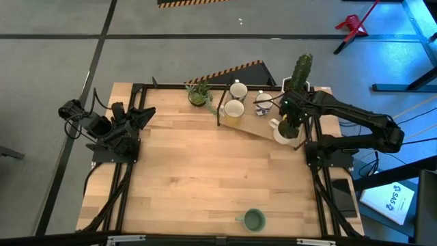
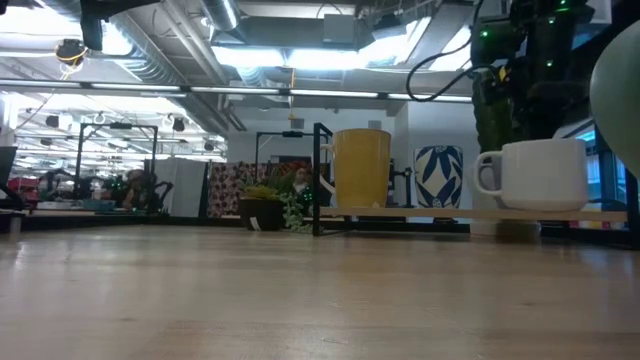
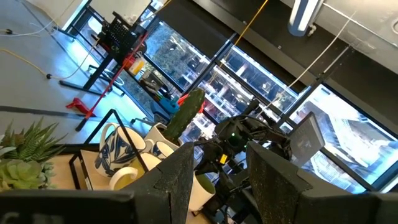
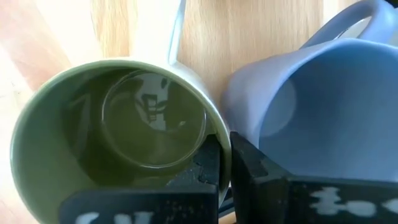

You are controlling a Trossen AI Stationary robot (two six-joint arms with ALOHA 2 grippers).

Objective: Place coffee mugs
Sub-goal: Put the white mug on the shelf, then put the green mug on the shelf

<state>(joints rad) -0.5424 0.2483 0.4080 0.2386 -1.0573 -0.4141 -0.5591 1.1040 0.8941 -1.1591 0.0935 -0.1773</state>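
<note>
A green mug [image 4: 118,134] sits directly under the right hand [image 4: 224,163], whose fingers pinch its rim, one inside and one outside; a lavender mug [image 4: 323,106] presses close beside, seemingly touching. Lifting could drag or tip that neighbour off the shelf [image 1: 256,128], whose edge lies near. Another green mug [image 1: 254,220] stands well apart on the open desk [image 1: 205,178]. The left hand [image 3: 217,177] waits, fingers apart.

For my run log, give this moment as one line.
right gripper: fingers pinching pale green ceramic mug wall, shelf end | left gripper: waiting at left edge | green mug: unplaced
</note>
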